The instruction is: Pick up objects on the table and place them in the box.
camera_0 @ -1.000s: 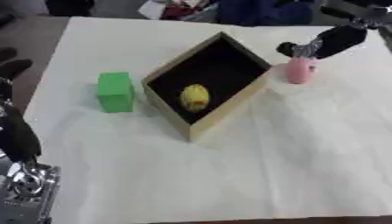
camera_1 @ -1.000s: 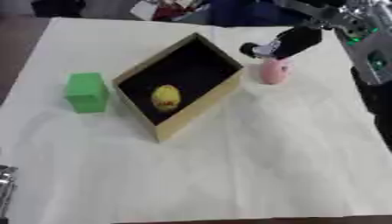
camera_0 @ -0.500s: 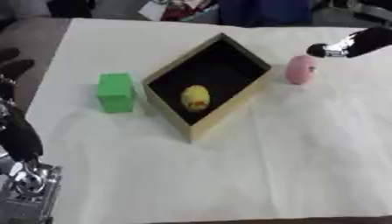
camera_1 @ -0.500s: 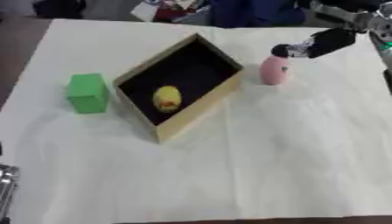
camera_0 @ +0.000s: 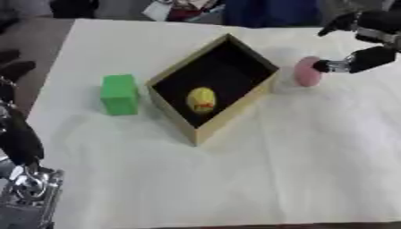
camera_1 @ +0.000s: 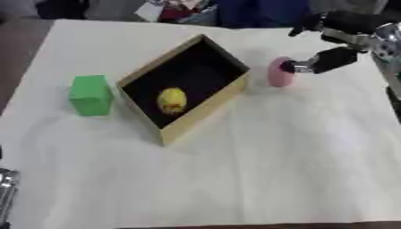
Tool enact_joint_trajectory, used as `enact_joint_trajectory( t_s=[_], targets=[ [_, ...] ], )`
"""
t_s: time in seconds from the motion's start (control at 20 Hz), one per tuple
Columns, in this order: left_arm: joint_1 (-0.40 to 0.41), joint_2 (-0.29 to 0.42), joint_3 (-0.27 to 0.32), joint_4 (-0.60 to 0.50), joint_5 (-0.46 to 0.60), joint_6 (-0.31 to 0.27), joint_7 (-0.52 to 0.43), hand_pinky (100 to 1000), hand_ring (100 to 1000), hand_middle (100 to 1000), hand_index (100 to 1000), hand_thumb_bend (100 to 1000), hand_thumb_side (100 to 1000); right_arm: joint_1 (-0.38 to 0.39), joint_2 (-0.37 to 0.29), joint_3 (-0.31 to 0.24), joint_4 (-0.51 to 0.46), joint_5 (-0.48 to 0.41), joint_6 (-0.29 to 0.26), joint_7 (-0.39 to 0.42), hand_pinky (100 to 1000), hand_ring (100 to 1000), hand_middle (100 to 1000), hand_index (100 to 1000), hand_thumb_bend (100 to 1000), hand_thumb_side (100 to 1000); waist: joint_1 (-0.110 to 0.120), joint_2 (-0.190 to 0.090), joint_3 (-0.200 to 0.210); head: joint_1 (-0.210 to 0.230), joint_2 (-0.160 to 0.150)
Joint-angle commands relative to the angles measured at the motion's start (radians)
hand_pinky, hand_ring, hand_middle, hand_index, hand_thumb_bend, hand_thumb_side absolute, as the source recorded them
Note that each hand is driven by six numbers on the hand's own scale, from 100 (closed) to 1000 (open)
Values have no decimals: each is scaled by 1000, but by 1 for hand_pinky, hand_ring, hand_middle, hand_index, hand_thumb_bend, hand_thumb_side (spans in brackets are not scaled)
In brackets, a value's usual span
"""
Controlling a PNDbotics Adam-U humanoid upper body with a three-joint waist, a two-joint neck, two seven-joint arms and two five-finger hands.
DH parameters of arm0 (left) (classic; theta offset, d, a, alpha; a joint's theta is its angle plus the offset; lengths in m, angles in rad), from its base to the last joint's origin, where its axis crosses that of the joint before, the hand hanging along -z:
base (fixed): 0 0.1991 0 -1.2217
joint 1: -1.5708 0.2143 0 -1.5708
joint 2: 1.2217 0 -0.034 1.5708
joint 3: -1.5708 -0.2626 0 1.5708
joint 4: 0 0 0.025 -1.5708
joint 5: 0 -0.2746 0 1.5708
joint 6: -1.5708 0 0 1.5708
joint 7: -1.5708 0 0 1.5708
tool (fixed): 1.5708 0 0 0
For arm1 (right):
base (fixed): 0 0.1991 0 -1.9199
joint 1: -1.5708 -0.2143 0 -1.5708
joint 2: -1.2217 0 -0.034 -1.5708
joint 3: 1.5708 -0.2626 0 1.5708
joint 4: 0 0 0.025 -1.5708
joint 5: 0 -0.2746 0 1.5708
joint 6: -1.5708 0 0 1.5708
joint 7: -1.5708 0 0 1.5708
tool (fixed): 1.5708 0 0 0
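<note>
box: your open wooden box (camera_0: pixel 205 129) sits turned like a diamond near the table's middle, dark inside.
yellow object: a small yellow thing (camera_0: pixel 201 99) with a red mark lies on the box floor.
pink object: the pink rounded piece (camera_1: pixel 279 71) stands on the white table (camera_0: pixel 297 170), just beside the box's right corner.
right hand: your right hand (camera_1: pixel 333 42) is just right of the pink object, one fingertip at its side, another finger raised above; you cannot tell whether it pinches anything.
green block: the green block (camera_0: pixel 119 93) stands left of the box, apart from it.
left hand: your left hand (camera_0: pixel 17 136) shows at the left edge, low; its fingers cannot be told.
</note>
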Motion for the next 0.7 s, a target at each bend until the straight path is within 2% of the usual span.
enact_joint_trajectory(
  t_s=[0.05, 0.2, 0.3, 0.35, 0.6, 0.7],
  targets=[
    [-8, 11, 2, -18, -1, 0, -5, 752, 617, 635, 820, 224, 1000, -32, 1, -11, 34, 58, -7, -36, 925, 922, 839, 903, 524, 951, 1, -19, 2, -2, -10],
    [-9, 11, 1, -18, -1, 0, -7, 752, 617, 636, 820, 222, 1000, -37, 18, -16, 75, 120, -4, -77, 921, 921, 837, 901, 518, 959, 1, -17, 5, -4, -12],
    [-10, 10, 1, -18, -1, 1, -8, 752, 617, 636, 820, 221, 1000, -37, 28, -21, 100, 155, -1, -105, 919, 915, 830, 901, 504, 929, 2, -15, 7, -4, -12],
    [-10, 10, 1, -18, -1, 1, -9, 752, 617, 636, 820, 221, 1000, -37, 32, -24, 110, 168, 1, -118, 916, 909, 822, 901, 487, 878, 2, -15, 8, -5, -12],
    [-12, 9, 0, -18, 0, 0, -13, 753, 618, 637, 820, 221, 1000, -38, 48, -34, 145, 206, -1, -159, 919, 895, 805, 896, 461, 757, 3, -14, 10, -8, -13],
    [-12, 9, 0, -18, 0, -1, -14, 753, 618, 637, 820, 221, 1000, -38, 52, -39, 153, 212, 3, -170, 916, 892, 801, 894, 460, 737, 4, -14, 10, -9, -14]
  ],
)
